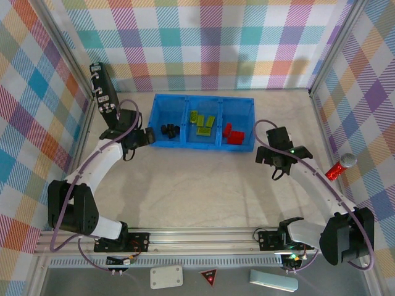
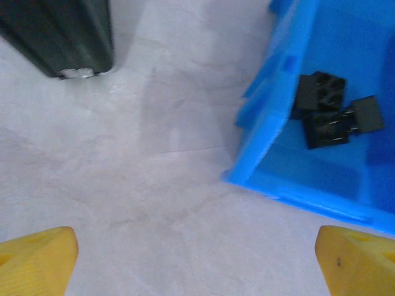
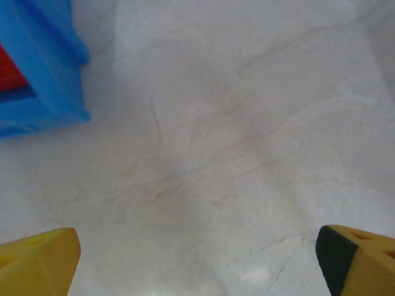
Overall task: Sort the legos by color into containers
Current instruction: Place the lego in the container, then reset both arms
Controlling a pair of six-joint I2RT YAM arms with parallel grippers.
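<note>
The bright blue tray (image 1: 203,97) lies at the back of the table with its three containers side by side. Black legos (image 1: 171,130) sit in the left one, lime-green legos (image 1: 202,122) in the middle one, red legos (image 1: 232,133) in the right one. My left gripper (image 1: 148,137) hovers just off the tray's left end, open and empty (image 2: 197,265); its view shows the black legos (image 2: 330,111) behind the tray wall (image 2: 265,142). My right gripper (image 1: 270,155) hangs off the tray's right front corner (image 3: 43,92), open (image 3: 197,265) over bare table, with a red lego (image 3: 9,71) at the view's left edge.
A black rectangular case (image 1: 103,92) (image 2: 62,34) stands against the left wall beside my left arm. A red cylinder with a silver top (image 1: 340,167) lies at the right wall. Bare marble-look table stretches between the tray and the arm bases.
</note>
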